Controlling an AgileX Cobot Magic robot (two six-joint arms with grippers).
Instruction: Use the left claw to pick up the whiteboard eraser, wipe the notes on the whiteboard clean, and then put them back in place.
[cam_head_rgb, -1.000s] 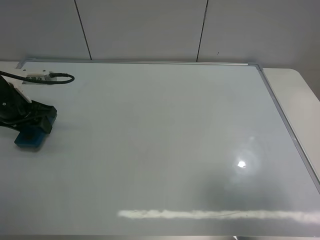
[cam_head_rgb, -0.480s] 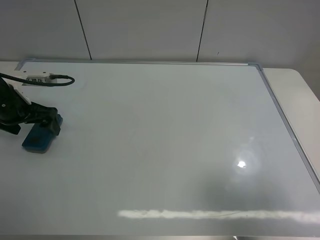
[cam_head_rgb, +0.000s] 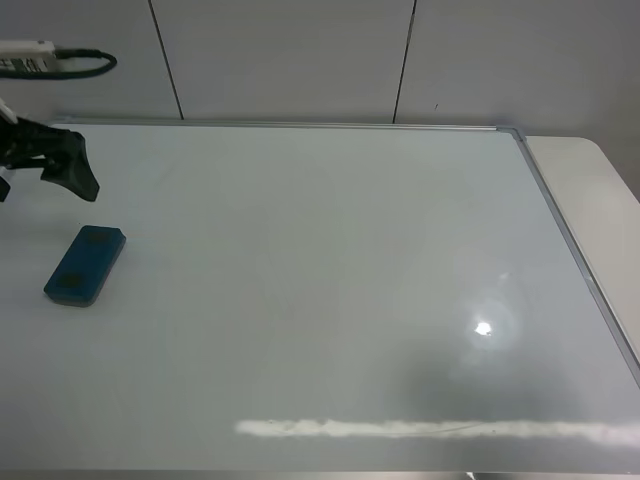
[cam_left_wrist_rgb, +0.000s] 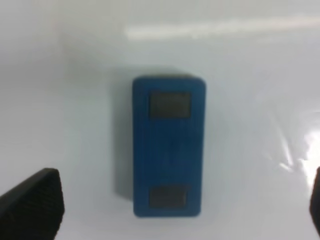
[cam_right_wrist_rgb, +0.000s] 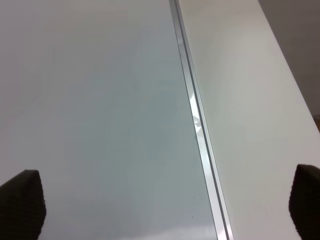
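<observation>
- the left claw (cam_head_rgb: 45, 165) now hangs clear above the whiteboard (cam_head_rgb: 320, 300), lifted away from the whiteboard eraser (cam_head_rgb: 85, 265) it was pressing on half a second ago.
- the eraser lies flat and alone near the board's left edge, with nothing touching it; in the left wrist view it sits (cam_left_wrist_rgb: 169, 146) between fingers spread wide and holding nothing.
- no notes show anywhere on the glossy surface, so the wiping looks done and the eraser appears set back in place.
- the right gripper (cam_right_wrist_rgb: 160, 205) idles over the board's metal frame (cam_right_wrist_rgb: 197, 125), its fingertips wide apart and empty.
- judged from this, the task seems essentially complete.
</observation>
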